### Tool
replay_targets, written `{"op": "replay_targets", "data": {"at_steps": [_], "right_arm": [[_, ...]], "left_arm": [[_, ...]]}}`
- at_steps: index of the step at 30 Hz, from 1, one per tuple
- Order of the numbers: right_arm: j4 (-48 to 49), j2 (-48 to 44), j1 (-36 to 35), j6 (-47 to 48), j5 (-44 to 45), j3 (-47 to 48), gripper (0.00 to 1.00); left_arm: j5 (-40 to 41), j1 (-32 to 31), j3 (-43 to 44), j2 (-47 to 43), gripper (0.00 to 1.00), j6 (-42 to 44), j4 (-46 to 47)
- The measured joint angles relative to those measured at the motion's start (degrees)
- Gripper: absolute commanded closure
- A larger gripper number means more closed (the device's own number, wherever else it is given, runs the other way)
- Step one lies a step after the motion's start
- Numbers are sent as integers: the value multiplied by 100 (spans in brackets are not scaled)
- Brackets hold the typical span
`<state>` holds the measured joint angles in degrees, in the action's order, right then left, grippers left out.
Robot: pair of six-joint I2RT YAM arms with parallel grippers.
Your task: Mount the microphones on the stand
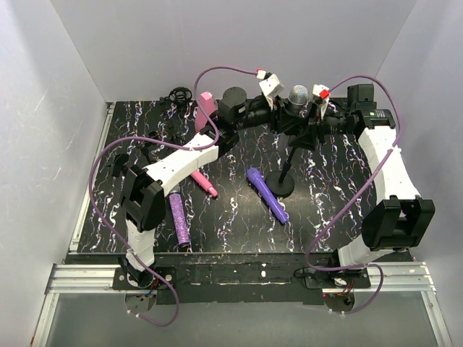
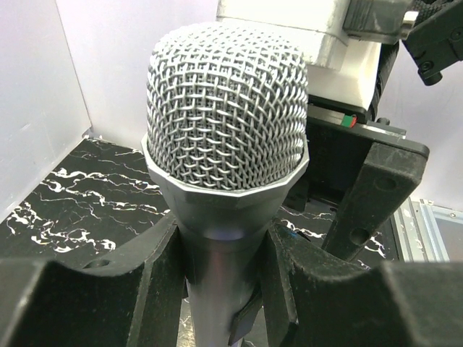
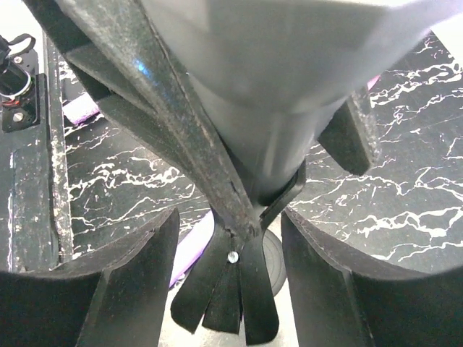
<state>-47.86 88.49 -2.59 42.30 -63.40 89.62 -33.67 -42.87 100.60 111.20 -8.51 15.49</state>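
The silver-grey microphone (image 1: 298,94) stands upright over the black stand (image 1: 280,184), mesh head up. My left gripper (image 1: 283,114) is shut on its body just under the head; in the left wrist view (image 2: 224,253) both pads press the microphone (image 2: 228,123). My right gripper (image 1: 312,119) is open, and in the right wrist view (image 3: 230,238) its fingers stand either side of the stand's clip (image 3: 231,289) without touching it. The pink microphone (image 1: 203,183), the violet microphone (image 1: 267,194) and the glittery purple microphone (image 1: 179,219) lie on the table.
A pink cone-shaped block (image 1: 206,108) stands at the back left. White walls close in the table on three sides. Purple cables arc over both arms. The stand's round base (image 3: 271,256) sits under the clip.
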Motion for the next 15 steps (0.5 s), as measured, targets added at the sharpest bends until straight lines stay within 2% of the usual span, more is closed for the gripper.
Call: {"op": "replay_targets", "data": {"at_steps": [5,8,10,14,15], "right_arm": [[-151,-37,120,184,-17,2,36],[-328,-37,160,343,-15,11,42],[-466,-37,162,472,-17,28,51],[-614,-33,162,688,4,61,76],[-647,-28,162,728,20,76,78]], "left_arm": [[0,-7,0,0,100,72,-4],[0,-7,2,0,100,90,-11],[0,-7,7,0,100,94,-17],[-15,-7,7,0,100,98,-57],[-22,-9,7,2,100,92,-76]]}}
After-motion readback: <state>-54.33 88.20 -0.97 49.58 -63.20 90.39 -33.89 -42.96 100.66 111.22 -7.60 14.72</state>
